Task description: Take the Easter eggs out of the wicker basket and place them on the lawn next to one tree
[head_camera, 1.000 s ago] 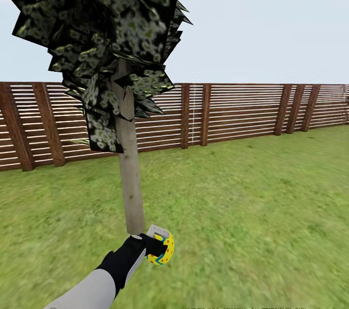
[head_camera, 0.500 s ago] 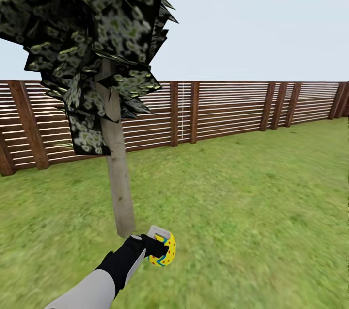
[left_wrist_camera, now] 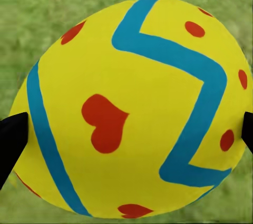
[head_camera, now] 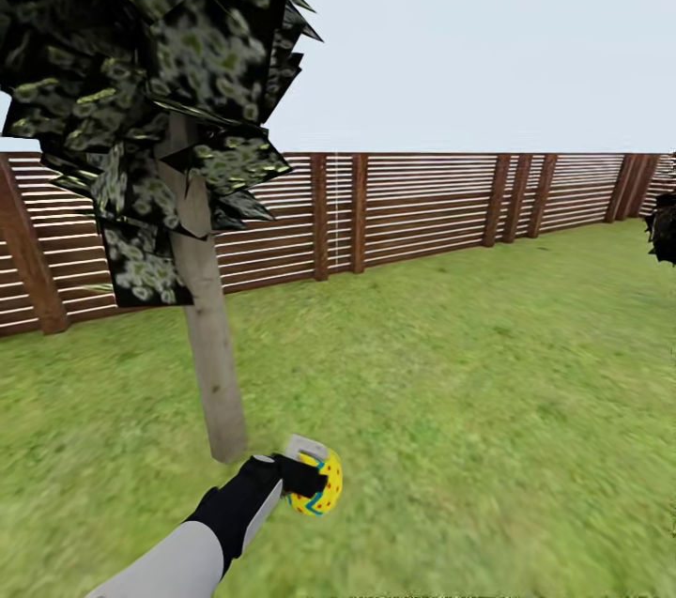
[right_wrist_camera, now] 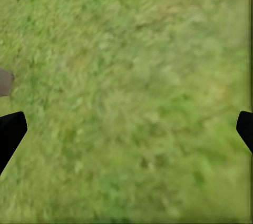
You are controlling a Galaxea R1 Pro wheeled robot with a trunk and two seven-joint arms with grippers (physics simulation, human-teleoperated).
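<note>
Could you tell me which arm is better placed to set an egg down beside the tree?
Left. Its gripper already holds an egg close to the trunk, while the right gripper is open over grass.

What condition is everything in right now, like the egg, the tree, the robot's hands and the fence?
Easter egg: whole, gripped, held above the grass beside the trunk.
Left gripper: fingers shut on the egg.
Right gripper: fingers apart, nothing between them, over grass.
Tree: standing upright, trunk bare.
Lawn: flat, green.
Fence: standing, slats unbroken.
</note>
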